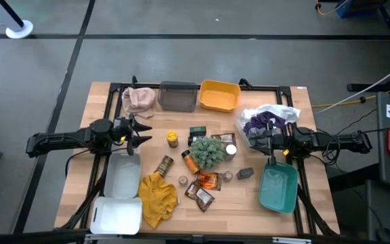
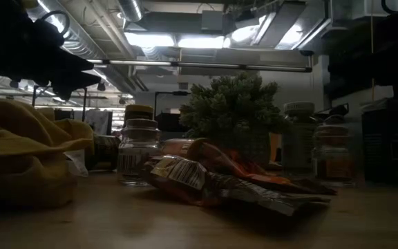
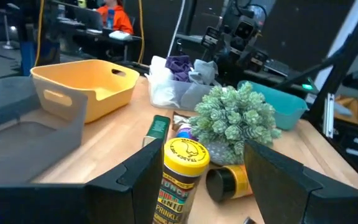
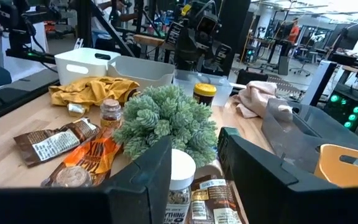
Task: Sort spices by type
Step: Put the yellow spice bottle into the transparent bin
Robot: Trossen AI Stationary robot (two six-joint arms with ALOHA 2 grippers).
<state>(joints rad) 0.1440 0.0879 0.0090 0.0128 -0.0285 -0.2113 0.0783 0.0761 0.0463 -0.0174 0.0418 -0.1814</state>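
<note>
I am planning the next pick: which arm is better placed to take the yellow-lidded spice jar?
Probably the left. Its open hand is beside the yellow-lidded spice jar, which shows between its fingers in the left wrist view. The right hand waits beyond the green plant ball.

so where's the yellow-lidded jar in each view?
High view: yellow-lidded jar left of the green plant ball, between it and the left gripper.
Low view: partly hidden behind a clear jar, left of the plant ball.
Left wrist view: jar right ahead, between the open fingers.
Right wrist view: jar beyond the plant ball.
Shared landmark: the green plant ball.
</note>
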